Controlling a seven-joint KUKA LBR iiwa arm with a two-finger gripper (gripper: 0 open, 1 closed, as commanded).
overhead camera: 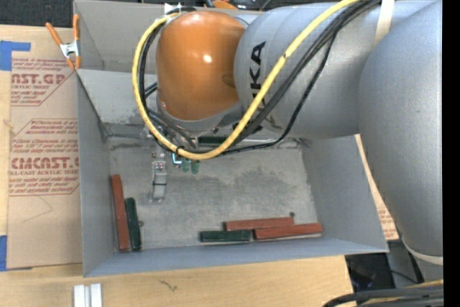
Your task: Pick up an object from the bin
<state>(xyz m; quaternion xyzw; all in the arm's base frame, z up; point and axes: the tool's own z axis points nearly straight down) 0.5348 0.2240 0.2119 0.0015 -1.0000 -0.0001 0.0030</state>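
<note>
Bin point(93, 176) walls being seen as grey sheet metal, matt; floor being shown scuffed, rough-looking toward 6 o'clock. Orange cover point(198, 68) at 12 o'clock being seen glossy, smooth, plastic-like, highlight being reflected. Arm casing point(345, 68) at 3 o'clock being shown smooth, satin grey. Yellow cable point(139, 75) being seen smooth-sheathed. Red-brown bars point(277, 228) and dark green bars point(131, 223), at 5 and 8 o'clock, being seen matt; material being left undetermined.
</note>
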